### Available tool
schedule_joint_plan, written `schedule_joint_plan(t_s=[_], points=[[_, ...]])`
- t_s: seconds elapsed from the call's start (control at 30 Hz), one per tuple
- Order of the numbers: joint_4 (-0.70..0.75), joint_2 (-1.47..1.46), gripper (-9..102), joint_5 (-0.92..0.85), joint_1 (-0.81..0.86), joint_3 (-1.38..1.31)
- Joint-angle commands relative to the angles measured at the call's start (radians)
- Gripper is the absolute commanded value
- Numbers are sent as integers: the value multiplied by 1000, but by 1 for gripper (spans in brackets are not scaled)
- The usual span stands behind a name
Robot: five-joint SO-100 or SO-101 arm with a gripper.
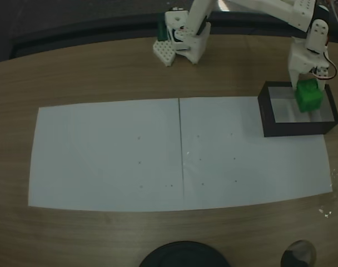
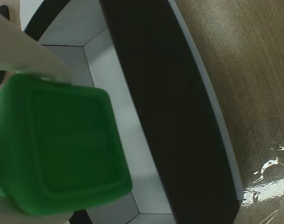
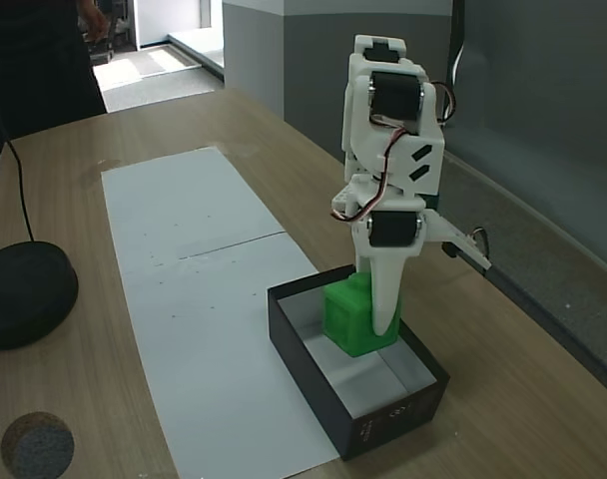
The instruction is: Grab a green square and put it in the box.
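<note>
Inside the black-walled, pale-floored box (image 3: 313,394), smooth round-edged green square (image 3: 355,317) clamped between white plastic jaws.

The green square (image 1: 308,95) is a bright green block with rounded edges, its faces bearing a shallow recessed panel in the wrist view (image 2: 62,149). It is held upright over the open box (image 3: 313,374), low between the walls. The box is rectangular, black outside, pale white inside, and sits at the paper sheet's end on the tabletop (image 1: 102,72).
</note>
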Motion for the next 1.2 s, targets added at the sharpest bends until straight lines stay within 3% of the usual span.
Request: schedule_joint_plan(t_s=[0.0, 0.27, 0.5, 0.7, 0.9, 1.17], points=[[0, 31, 30, -2, 20, -28], [3, 167, 27, 8, 107, -25], [170, 523, 1, 11, 394, -9], [201, 954, 0, 152, 707, 201], [67, 1422, 5, 152, 994, 557], [25, 1778, 0, 156, 1065, 825]])
